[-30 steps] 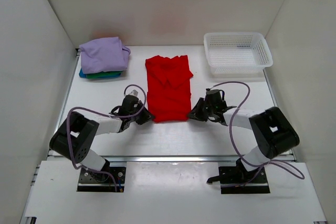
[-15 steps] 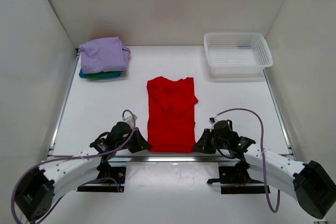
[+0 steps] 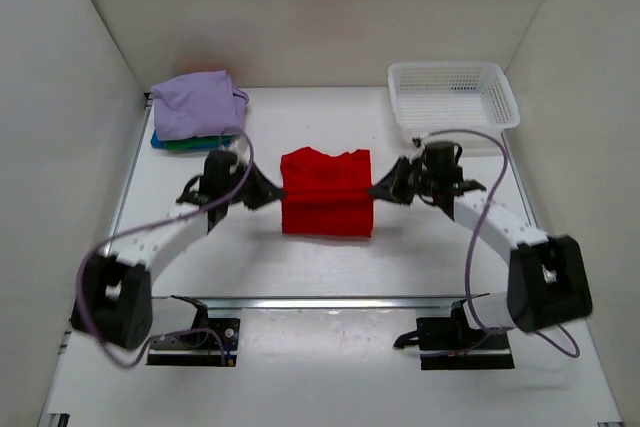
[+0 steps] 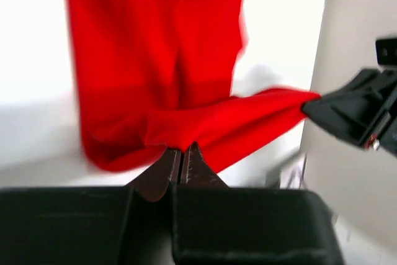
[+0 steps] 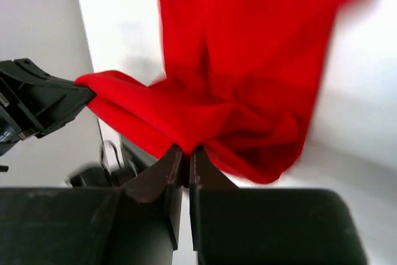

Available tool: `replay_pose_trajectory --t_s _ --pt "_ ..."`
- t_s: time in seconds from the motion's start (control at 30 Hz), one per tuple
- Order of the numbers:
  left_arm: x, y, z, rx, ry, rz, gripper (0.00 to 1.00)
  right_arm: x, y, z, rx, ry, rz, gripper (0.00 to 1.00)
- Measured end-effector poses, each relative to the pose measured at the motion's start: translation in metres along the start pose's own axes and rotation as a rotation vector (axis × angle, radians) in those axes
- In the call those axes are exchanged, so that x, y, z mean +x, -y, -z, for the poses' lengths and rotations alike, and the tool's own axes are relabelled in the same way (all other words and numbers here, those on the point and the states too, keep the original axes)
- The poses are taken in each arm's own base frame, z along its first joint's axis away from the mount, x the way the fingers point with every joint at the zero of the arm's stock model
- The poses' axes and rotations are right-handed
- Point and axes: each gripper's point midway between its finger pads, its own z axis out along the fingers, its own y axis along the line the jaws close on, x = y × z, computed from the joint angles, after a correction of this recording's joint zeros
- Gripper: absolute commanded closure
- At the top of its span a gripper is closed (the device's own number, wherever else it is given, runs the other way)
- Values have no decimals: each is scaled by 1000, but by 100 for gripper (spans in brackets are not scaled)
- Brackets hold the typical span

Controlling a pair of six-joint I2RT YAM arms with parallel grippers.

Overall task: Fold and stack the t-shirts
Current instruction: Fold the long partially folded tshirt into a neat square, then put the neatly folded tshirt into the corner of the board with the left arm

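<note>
- The plain bright red cloth t-shirt (image 3: 326, 209) is at the middle of the white table (image 3: 420, 257), between the two arms. Part of it lies flat and one edge is lifted clear.
- The left gripper (image 3: 270, 194) is clamped on the left corner of that raised edge. In its wrist view the jaws are pressed together with red cloth pinched at the tips.
- The right gripper (image 3: 378, 190) grips the right corner the same way, jaws closed on a pinch of fabric.
- Handling: the shirt looks light, limp and easily creased. It is stretched taut between the grips and bunches at each pinch, so it is best held at the corners of an edge, kept evenly taut.
- Orientation: the held edge runs left to right. The doubled shirt looks about as wide as it is deep, with the fold seemingly along its near side. The collar end looks to be the far one.
- A folded lavender purple t-shirt (image 3: 195, 104) tops teal-blue and green ones (image 3: 190, 143) at far left, and a white plastic mesh basket (image 3: 505, 97) sits at far right.
</note>
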Motion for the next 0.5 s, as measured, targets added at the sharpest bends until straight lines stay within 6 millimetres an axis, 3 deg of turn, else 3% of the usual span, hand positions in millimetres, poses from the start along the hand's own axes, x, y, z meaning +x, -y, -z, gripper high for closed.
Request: replay_pose_trajectory --t_s 0.03,0.07,0.1,0.13,0.2,0.27,0.37,0.5 --pt "-25 9 -12 -2 21 -9 100 -29 -8 -7 -9 27 17 100" --pt "-53 17 -29 1 47 -28 85 -51 -14 -13 -18 52 37 95" --pt "-78 22 -45 1 65 -45 66 -75 -17 -21 -18 71 49 79" --pt "-103 30 -62 12 83 -60 60 -100 -20 -29 -19 92 61 66" --pt "-150 31 -94 27 134 -79 36 -145 -16 -46 3 140 95 52" --pt "-184 16 -117 37 170 -60 35 -181 -8 -62 30 176 127 48" --pt "-201 -22 -133 18 175 -8 33 -199 11 -71 93 194 145 47" --pt "-179 -56 -125 -37 143 18 34 -185 18 -68 143 183 173 47"
